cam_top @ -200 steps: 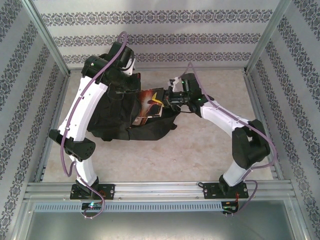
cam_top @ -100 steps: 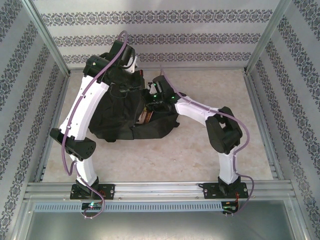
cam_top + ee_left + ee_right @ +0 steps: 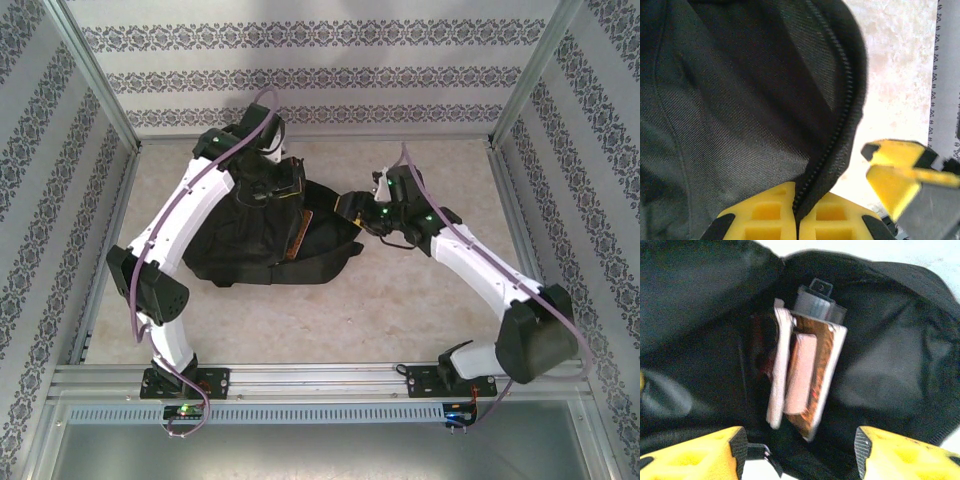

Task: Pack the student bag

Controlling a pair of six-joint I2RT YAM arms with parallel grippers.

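Observation:
The student bag (image 3: 245, 245), black and soft, lies on the table's left half with its mouth facing right. My left gripper (image 3: 287, 186) is shut on the zippered rim (image 3: 840, 130) of the mouth and holds it up; its yellow fingers (image 3: 770, 210) pinch the zipper tape. Inside the bag (image 3: 890, 365) lie books (image 3: 805, 380) with pale page edges and an orange-brown cover, a sliver of which shows from above (image 3: 299, 236). My right gripper (image 3: 352, 206) hovers open just outside the mouth, with nothing between its fingers (image 3: 735, 447).
Bare beige tabletop (image 3: 400, 290) stretches in front of and to the right of the bag. Patterned walls and metal frame posts (image 3: 520, 90) box in the table. An aluminium rail (image 3: 320, 380) runs along the near edge by the arm bases.
The right gripper let go of the book inside the bag, opened and drew back to the right, out of the mouth. The left gripper, still holding the rim, shifted slightly right.

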